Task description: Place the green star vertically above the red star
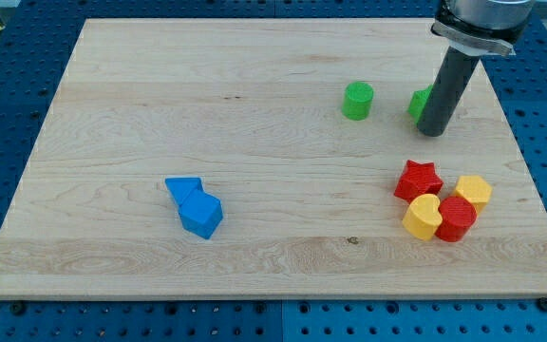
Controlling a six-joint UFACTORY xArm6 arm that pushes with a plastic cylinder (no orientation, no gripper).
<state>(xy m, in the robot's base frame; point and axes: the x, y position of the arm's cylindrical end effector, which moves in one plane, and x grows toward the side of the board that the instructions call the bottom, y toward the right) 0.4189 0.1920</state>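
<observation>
The red star (417, 180) lies at the view's right, lower half of the wooden board. The green star (420, 103) sits above it, near the view's upper right, mostly hidden behind my rod. My tip (431, 132) rests on the board touching the green star's right lower side, straight above the red star with a gap between them.
A green cylinder (357, 100) stands left of the green star. A yellow heart-like block (424, 217), a red cylinder (456, 218) and a yellow hexagon (473, 192) cluster against the red star. Two blue blocks (195, 206) touch each other at lower left. The board's right edge (525, 152) is close.
</observation>
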